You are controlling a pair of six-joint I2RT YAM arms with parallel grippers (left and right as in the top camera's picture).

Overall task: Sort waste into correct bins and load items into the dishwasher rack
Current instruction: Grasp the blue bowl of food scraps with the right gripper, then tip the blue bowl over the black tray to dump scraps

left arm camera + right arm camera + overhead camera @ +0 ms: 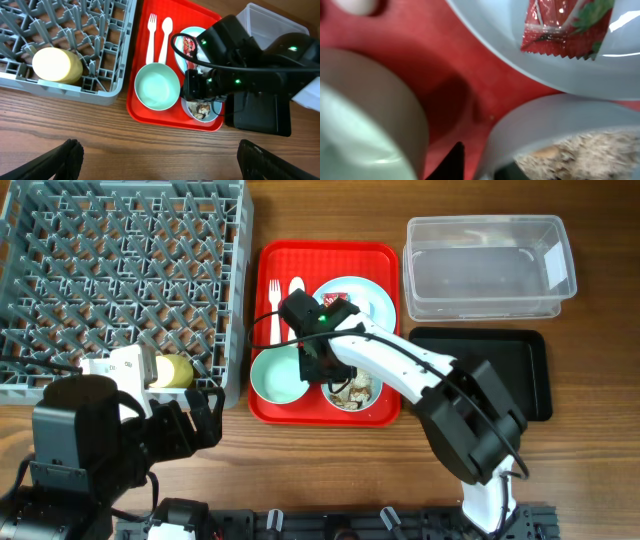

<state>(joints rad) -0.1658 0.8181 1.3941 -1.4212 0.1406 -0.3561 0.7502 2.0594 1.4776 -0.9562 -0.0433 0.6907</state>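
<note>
Two pale bowls sit on the red tray (268,260) at mid-table: an empty bowl (279,374) and, to its right, a scrap bowl (352,392) holding rice-like scraps (570,150). The right gripper (330,375) reaches down at the scrap bowl's rim; I cannot tell whether it grips. The left gripper (160,150) hangs spread wide above the near-left edge. The cup (172,372) lies sideways in the rack (120,270), near-right corner.

My right claw (322,368) has little room: empty bowl (276,376) on the left, scrap bowl (356,392) on the right, plate (372,302) far.
</note>
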